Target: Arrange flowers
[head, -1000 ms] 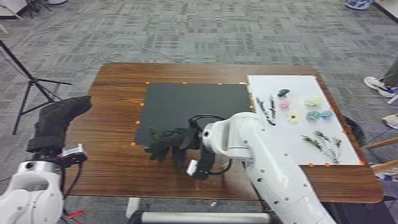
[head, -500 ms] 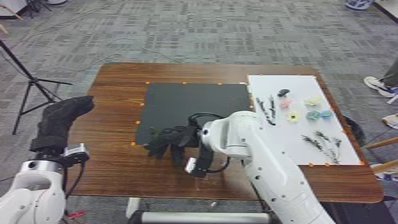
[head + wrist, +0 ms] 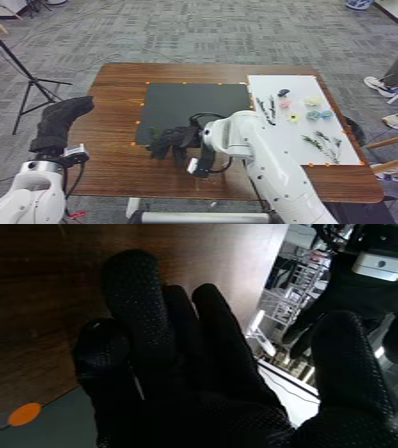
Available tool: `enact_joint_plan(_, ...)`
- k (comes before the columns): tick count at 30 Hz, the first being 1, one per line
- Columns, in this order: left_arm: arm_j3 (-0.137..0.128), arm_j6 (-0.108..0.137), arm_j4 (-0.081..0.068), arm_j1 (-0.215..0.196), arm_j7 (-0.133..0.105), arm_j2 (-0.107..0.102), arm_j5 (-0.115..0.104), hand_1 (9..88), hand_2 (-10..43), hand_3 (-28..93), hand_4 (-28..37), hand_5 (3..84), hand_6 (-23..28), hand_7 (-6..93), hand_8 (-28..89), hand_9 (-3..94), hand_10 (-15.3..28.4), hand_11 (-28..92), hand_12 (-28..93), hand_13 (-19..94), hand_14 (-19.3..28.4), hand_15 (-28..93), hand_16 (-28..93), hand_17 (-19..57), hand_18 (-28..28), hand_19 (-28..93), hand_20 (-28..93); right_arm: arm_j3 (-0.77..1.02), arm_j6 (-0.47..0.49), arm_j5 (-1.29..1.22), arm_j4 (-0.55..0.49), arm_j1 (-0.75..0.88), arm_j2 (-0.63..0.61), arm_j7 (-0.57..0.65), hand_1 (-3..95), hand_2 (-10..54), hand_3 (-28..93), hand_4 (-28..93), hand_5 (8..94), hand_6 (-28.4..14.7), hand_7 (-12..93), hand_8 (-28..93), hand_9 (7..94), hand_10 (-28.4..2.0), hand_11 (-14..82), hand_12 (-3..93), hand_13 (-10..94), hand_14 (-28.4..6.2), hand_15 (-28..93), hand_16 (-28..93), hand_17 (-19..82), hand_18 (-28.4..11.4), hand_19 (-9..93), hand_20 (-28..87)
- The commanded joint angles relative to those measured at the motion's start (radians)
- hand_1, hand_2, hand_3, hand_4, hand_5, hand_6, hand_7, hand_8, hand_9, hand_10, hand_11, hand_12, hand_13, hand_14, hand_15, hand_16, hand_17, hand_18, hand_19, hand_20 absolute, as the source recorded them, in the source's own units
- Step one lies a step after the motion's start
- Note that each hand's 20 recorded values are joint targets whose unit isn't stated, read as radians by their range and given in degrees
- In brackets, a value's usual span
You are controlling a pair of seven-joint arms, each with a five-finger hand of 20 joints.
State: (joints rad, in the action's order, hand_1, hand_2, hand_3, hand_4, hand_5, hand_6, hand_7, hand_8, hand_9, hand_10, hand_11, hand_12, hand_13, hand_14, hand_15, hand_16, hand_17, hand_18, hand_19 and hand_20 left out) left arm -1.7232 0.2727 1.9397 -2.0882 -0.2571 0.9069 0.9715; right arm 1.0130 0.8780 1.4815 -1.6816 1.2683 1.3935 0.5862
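My right hand [image 3: 176, 140] is over the near-left corner of the dark mat [image 3: 191, 102], its fingers open; a small green sprig [image 3: 153, 132] is partly hidden beside it. In the right wrist view the same hand [image 3: 178, 354] has straight fingers, with nothing visible in them. To the left of the mat is my left hand [image 3: 64, 115], fingers bent. On the white sheet [image 3: 274, 84] lie dark stems [image 3: 270, 111], a dark flower [image 3: 283, 93], a pink flower [image 3: 285, 104], a pale yellow flower [image 3: 313, 101], a yellow flower [image 3: 294, 117], blue flowers [image 3: 319, 115] and leafy green sprigs [image 3: 326, 145].
Orange markers line the edges of the mat and sheet on the brown table [image 3: 115, 175]. My right forearm [image 3: 275, 175] crosses the table's near side beside the sheet. A black tripod [image 3: 34, 80] stands on the floor at the left.
The right hand has not moved near the mat's corner, and the green sprig beside it looks the same as a second ago. The objects on the white sheet have not moved.
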Motion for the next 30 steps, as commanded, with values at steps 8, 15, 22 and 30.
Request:
enact_joint_plan(8,0.003,-0.011,0.002,0.002,0.008,0.012,-0.006,20.1,-0.4,72,-23.3,53.7,2.5,17.6,-7,50.6,13.4,19,13,39,17.7,21,1,5.3,12.8,9,18,0.022,0.009,0.008,0.036,-0.011,0.012,0.016,19.4,15.9,45,-12,53.9,-9.6,5,-7,53.0,-18.1,6.1,8.3,66,-20.7,60,25,33,-28.4,85,52)
enact_joint_plan(15,0.011,-0.016,0.0,0.011,0.012,0.011,-0.005,20.2,-0.4,72,-23.3,53.7,2.4,17.7,-7,50.5,13.3,19,13,39,17.7,21,1,5.3,12.8,9,17,0.022,0.004,0.028,0.048,-0.016,0.033,-0.008,19.5,15.9,45,-12,53.8,-9.6,5,-7,52.7,-18.0,6.0,8.3,66,-20.9,60,25,33,-28.4,85,52)
enact_joint_plan(22,0.012,-0.026,-0.003,0.014,0.015,0.012,-0.005,20.3,-0.4,72,-23.3,53.7,2.4,17.7,-7,50.6,13.3,20,13,39,17.8,21,1,5.3,12.9,9,18,0.027,-0.02,0.027,0.054,-0.014,0.042,-0.012,19.6,16.0,45,-12,53.7,-9.5,5,-7,52.5,-17.7,5.9,8.2,66,-20.9,60,25,33,-28.4,85,52)
enact_joint_plan(30,0.018,-0.035,-0.006,0.02,0.015,0.01,-0.003,20.1,-0.4,72,-23.1,53.7,2.5,17.7,-7,50.5,13.4,19,13,39,17.8,22,1,5.2,12.9,9,17,0.033,-0.033,0.051,0.069,-0.026,0.061,-0.035,19.1,16.0,46,-12,53.1,-9.5,5,-7,51.4,-17.4,5.7,8.0,66,-20.9,59,25,33,-28.4,84,52)
